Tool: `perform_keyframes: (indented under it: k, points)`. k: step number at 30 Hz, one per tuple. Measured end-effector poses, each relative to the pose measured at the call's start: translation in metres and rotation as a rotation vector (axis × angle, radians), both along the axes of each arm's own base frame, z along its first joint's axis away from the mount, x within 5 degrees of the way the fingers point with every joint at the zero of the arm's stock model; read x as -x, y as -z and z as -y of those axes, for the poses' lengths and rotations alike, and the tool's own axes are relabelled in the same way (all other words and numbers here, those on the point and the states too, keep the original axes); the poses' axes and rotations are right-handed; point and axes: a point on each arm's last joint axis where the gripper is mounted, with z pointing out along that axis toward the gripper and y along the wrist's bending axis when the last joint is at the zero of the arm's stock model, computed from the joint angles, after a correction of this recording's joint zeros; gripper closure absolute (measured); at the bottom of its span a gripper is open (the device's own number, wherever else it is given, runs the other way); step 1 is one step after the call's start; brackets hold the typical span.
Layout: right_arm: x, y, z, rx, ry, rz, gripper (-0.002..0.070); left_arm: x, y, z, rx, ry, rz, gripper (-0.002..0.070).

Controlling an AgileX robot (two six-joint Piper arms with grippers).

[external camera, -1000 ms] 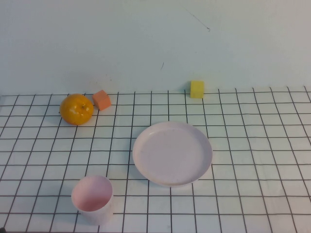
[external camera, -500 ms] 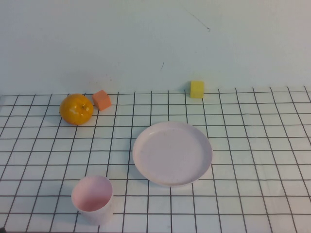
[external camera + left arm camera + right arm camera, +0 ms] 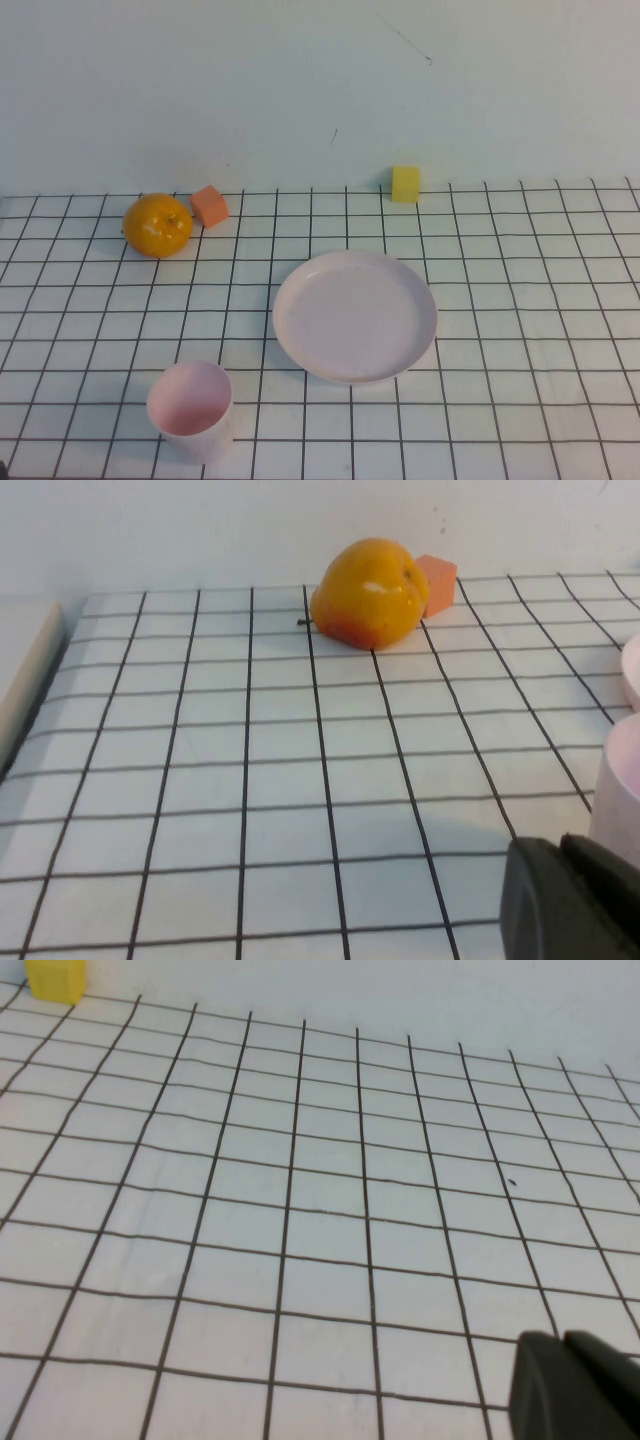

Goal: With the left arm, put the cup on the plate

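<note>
The pale pink cup (image 3: 191, 410) stands upright on the grid cloth at the front left, apart from the plate. The round pale pink plate (image 3: 355, 315) lies in the middle with nothing on it. In the left wrist view the cup's side (image 3: 622, 780) shows at the edge, just beyond my left gripper (image 3: 560, 845), whose dark fingers lie together and hold nothing. A bit of the plate's rim (image 3: 632, 670) shows farther off. My right gripper (image 3: 563, 1340) is shut and empty, low over bare grid cloth. Neither arm shows in the high view.
An orange fruit (image 3: 157, 225) and a small orange-red cube (image 3: 209, 205) sit at the back left. A yellow cube (image 3: 405, 184) sits at the back, right of centre. The cloth's left edge (image 3: 25, 680) shows in the left wrist view.
</note>
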Motion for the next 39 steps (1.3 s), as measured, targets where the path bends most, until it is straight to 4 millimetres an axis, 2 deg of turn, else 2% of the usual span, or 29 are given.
perform_keyframes:
  k: [3,6,11,17,24,39]
  points:
    - [0.0,0.0,0.0,0.0,0.0,0.0,0.0678,-0.002,-0.007,0.0,0.001,-0.004,0.083,0.0677]
    - [0.0,0.0,0.0,0.0,0.0,0.0,0.0678,-0.003,-0.021,-0.001,0.014,-0.011,0.236,0.0677]
    - [0.0,0.0,0.0,0.0,0.0,0.0,0.0678,-0.001,-0.042,-0.002,0.138,-0.026,0.463,0.0677]
    - [0.0,0.0,0.0,0.0,0.0,0.0,0.0678,0.004,-0.06,-0.004,0.199,-0.027,0.66,0.0677]
    - [0.0,0.0,0.0,0.0,0.0,0.0,0.0678,0.008,-0.068,-0.005,0.3,-0.015,0.746,0.0677]
    - [0.0,0.0,0.0,0.0,0.0,0.0,0.0678,0.008,-0.068,-0.005,0.286,-0.021,0.759,0.0677]
